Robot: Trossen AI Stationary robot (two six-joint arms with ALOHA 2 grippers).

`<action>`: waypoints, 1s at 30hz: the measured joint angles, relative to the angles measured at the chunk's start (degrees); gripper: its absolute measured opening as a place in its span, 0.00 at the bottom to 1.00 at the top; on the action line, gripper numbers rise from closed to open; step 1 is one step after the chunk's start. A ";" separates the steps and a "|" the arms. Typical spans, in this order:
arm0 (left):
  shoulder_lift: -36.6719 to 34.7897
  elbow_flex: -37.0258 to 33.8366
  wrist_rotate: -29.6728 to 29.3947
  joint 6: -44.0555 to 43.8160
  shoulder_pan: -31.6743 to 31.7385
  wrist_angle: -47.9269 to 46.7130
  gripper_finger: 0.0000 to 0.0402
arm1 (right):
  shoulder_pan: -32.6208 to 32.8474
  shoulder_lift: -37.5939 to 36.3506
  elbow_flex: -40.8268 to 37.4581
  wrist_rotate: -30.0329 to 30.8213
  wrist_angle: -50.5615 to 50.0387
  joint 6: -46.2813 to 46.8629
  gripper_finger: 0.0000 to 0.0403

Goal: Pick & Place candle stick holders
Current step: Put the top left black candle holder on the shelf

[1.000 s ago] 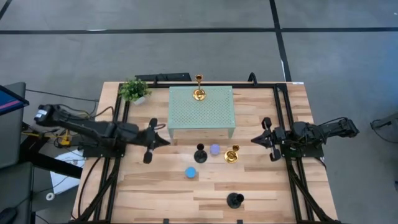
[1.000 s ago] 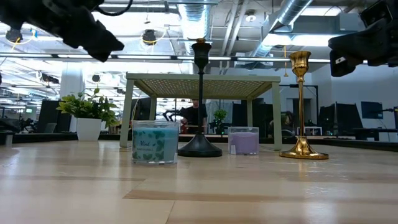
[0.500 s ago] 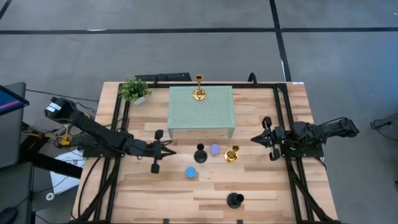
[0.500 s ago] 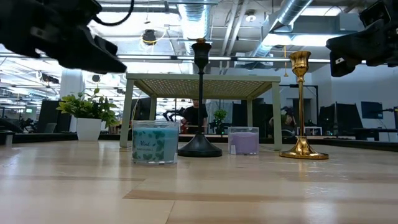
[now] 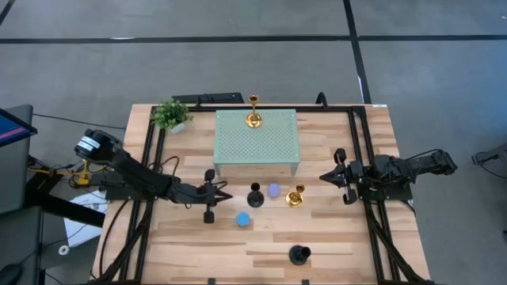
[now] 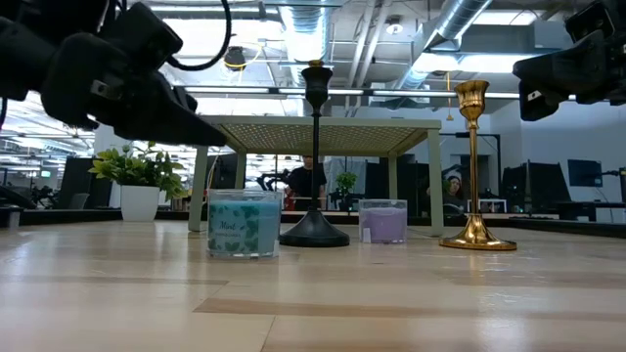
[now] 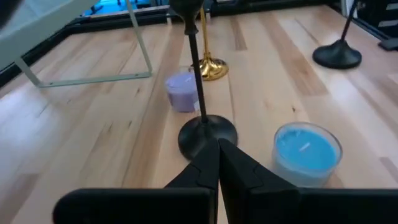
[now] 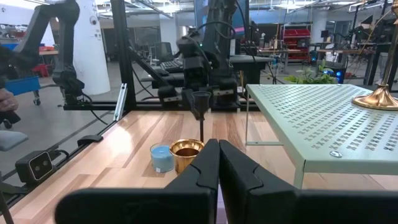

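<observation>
A black holder [image 5: 255, 195], a lilac candle in a glass jar and a gold holder [image 5: 295, 196] stand on their bases in a row in front of the mint-green stand [image 5: 256, 142]. A blue candle in a glass jar stands nearer, and a second black holder [image 5: 299, 254] stands by the near edge. A second gold holder [image 5: 253, 119] stands on the stand's far edge. My left gripper [image 5: 229, 192] is shut and empty, just left of the black holder [image 7: 207, 134]. My right gripper [image 5: 323, 178] is shut and empty, right of the gold holder [image 8: 186, 149].
A small green potted plant [image 5: 170, 115] stands at the far left corner. Dark frame rails run along the table's left [image 5: 146, 198] and right [image 5: 368, 198] sides. Bare wood lies at the near left [image 5: 182, 253].
My left gripper has moved toward the table's right and near edges and has come down, closing in on the black holder in the row. The holders have stayed in place.
</observation>
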 joint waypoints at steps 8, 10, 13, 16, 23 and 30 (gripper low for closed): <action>5.64 0.88 0.00 -0.01 -0.02 9.29 0.01 | 0.00 -0.02 -0.02 0.20 0.46 0.02 0.00; 6.83 2.59 -0.02 0.51 -0.17 9.46 0.01 | 0.02 -0.02 -0.02 0.20 0.51 0.00 0.00; 9.04 5.38 0.00 2.64 -0.76 9.53 0.01 | 0.00 0.00 -0.02 0.20 0.55 0.00 0.00; 11.33 7.13 -0.99 2.52 -0.83 9.52 0.01 | 0.01 -0.02 -0.02 0.17 0.58 0.00 0.00; 15.40 7.44 -9.39 -0.56 -0.61 9.54 0.01 | 0.02 0.00 -0.02 0.05 0.72 0.00 0.00; 15.63 9.04 -6.51 -0.72 0.65 9.51 0.03 | 0.00 0.00 -0.02 0.02 0.83 -0.02 0.00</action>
